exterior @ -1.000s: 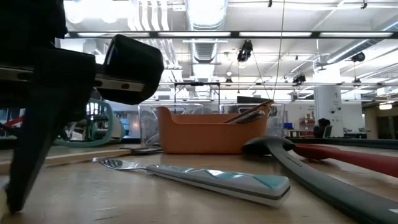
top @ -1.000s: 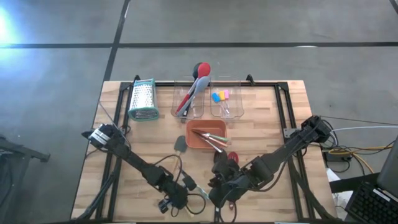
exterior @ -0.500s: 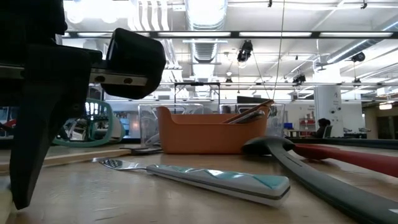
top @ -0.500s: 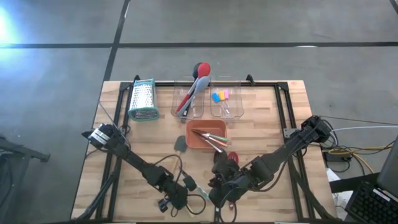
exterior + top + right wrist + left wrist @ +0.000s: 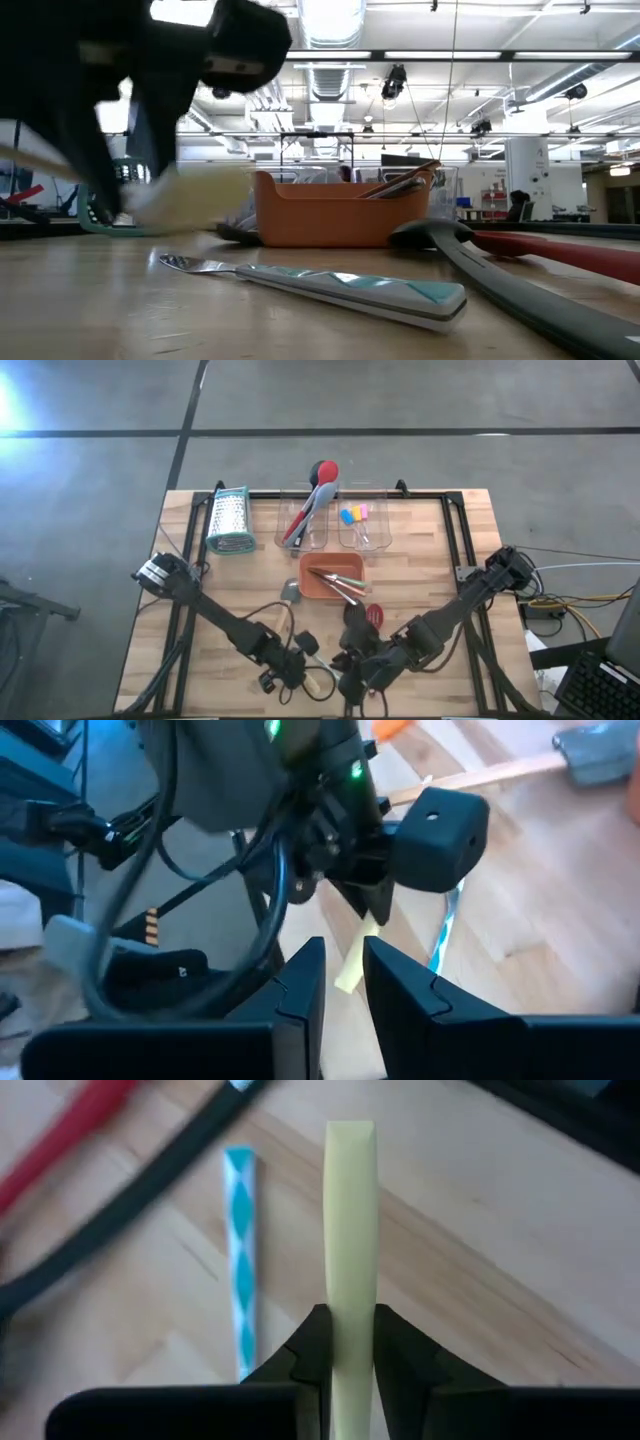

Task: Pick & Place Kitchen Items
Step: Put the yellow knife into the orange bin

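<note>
A tool with a pale yellow handle (image 5: 350, 1200) is in my left gripper (image 5: 350, 1330), which is shut on it at the table's near middle (image 5: 300, 668). My right gripper (image 5: 345, 970) hovers just to the right of it (image 5: 352, 682). Its fingers stand a little apart with nothing between them. A knife with a teal-and-white handle (image 5: 340, 285) lies flat on the table beside that tool. A black spoon (image 5: 500, 285) and a red-handled tool (image 5: 570, 250) lie to the right. My left gripper pinches the tool's pale yellow handle (image 5: 350, 1295) between its two fingers, near the free end. The squared tip (image 5: 350, 1135) runs on past the fingertips. The fingers come slanting down from above. The handle end is raised off the table, while a separate spatula's grey head (image 5: 236, 233) stays low by the orange tray.
An orange tray (image 5: 305, 582) holding thin tools stands mid-table. Behind it stand two clear tubs, one (image 5: 305, 525) with spoons and one (image 5: 365, 530) with small coloured pieces. A metal grater (image 5: 229, 520) lies at the far left. Loose cables (image 5: 270, 630) trail by my left arm.
My left gripper has risen and tipped, taking the pale yellow-handled tool up off the table. The spatula's grey head has stayed by the orange tray. The knife and spoons have not moved.
</note>
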You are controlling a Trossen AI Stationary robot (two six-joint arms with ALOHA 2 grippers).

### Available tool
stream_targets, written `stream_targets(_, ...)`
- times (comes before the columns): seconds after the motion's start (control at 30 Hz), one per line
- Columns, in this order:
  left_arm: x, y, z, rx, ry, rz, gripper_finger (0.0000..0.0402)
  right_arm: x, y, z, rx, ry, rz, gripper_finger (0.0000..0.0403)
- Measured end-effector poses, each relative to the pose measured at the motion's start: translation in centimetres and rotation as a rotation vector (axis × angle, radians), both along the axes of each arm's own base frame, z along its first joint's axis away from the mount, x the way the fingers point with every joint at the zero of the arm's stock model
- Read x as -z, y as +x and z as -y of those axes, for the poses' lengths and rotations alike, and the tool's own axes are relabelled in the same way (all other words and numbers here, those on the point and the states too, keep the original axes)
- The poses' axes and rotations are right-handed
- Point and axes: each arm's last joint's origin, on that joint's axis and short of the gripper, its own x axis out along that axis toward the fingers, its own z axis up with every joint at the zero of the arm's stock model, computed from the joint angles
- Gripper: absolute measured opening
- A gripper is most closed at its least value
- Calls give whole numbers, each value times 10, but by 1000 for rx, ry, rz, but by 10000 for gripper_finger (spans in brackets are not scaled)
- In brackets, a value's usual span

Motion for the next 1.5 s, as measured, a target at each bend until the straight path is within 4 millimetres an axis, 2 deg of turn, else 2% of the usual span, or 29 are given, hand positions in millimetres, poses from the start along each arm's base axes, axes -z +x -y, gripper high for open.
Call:
stream_targets(0.23,-20,-3,-13,-29,-15,23,51,-5,-19,-23,-3,-165,80,50)
stream_targets(0.33,-34,-5,-19,-34,-37,64,51,-7,-28,-32,-15,-189,104,47)
stream_targets(0.5,-59,0,-35,-74,-57,151,51,7,-26,-37,-12,-233,90,49)
stream_targets(0.67,-82,9,-49,-150,-54,250,51,21,-13,-32,5,-273,60,50)
stream_targets(0.83,-94,13,-51,-193,52,319,51,22,-6,-24,-13,-324,51,50)
stream_targets(1.03,-105,18,-61,-245,67,334,51,23,3,-12,-70,-361,21,50)
stream_targets(1.2,-104,23,-74,-319,50,325,51,23,10,2,-126,-349,-26,50)
stream_targets(1.3,-103,26,-84,-359,81,317,51,14,8,15,-131,-369,-50,50)
stream_targets(1.4,-102,30,-100,-403,94,308,51,-10,-4,27,-98,-438,-38,50)
stream_targets(1.5,-102,37,-119,-439,65,319,51,-33,-26,34,-24,-591,-14,48)
